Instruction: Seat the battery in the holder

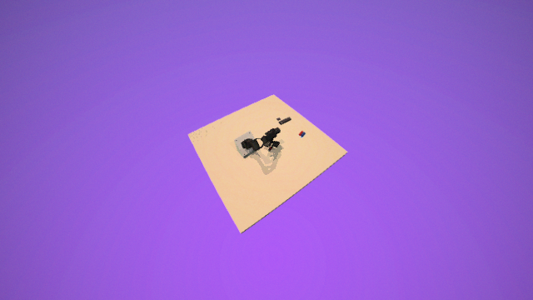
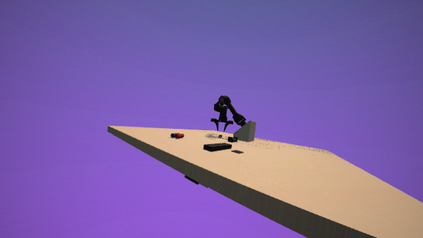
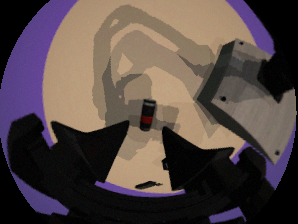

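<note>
The battery [image 3: 148, 111] [image 2: 220, 136], a black cylinder with a red band, lies on its side on the table. My gripper [image 2: 221, 131] [image 3: 145, 125] is open and empty above it, fingertips clear of the table. In the wrist view the battery lies between and slightly beyond the fingertips, nearly lengthwise to the view. A small black box [image 2: 232, 139], apparently the holder, sits near the arm's base; its spring and lip cannot be made out. In the wrist view it is mostly hidden behind the right finger, and in the top view the arm seems to cover it.
A long black block [image 1: 285, 121] [image 2: 217, 147] [image 3: 146, 185] lies farther out, beside a small flat dark plate [image 1: 278, 119] [image 2: 237, 151]. A red cylinder [image 2: 180, 135] and a blue cylinder [image 2: 173, 135] lie together near the table edge. The grey base mount [image 2: 247, 132] [image 3: 250, 100] stands to the right of the gripper in the exterior and wrist views.
</note>
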Tool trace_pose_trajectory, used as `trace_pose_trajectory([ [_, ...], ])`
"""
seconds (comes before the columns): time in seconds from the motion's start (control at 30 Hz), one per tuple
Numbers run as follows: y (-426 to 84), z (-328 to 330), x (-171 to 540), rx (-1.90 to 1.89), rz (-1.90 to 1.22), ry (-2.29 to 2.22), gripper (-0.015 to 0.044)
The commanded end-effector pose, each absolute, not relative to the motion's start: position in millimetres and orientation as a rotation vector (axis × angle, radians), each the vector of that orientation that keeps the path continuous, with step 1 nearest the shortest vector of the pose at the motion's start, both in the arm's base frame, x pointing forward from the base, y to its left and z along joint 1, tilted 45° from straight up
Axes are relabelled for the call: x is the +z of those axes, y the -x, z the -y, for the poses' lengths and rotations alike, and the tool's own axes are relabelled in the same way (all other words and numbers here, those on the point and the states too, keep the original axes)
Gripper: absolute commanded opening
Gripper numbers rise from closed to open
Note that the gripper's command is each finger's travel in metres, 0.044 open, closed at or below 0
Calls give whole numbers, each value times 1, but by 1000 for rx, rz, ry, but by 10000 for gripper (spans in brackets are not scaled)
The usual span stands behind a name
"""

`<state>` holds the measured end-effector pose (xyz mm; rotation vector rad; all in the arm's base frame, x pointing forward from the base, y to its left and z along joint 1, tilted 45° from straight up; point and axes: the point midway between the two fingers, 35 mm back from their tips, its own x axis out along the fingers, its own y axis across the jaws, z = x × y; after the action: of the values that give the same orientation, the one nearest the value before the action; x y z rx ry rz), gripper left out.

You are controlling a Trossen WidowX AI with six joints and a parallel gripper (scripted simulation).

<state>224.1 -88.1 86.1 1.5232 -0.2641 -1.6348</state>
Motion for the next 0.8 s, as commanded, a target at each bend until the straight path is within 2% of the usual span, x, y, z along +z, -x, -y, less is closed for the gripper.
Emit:
trace_pose_trajectory([
  [0.0, -224, 92, 82, -1639, 269, -1522, 242],
  [0.77, -228, 118, 56, -1638, 271, -1521, 242],
])
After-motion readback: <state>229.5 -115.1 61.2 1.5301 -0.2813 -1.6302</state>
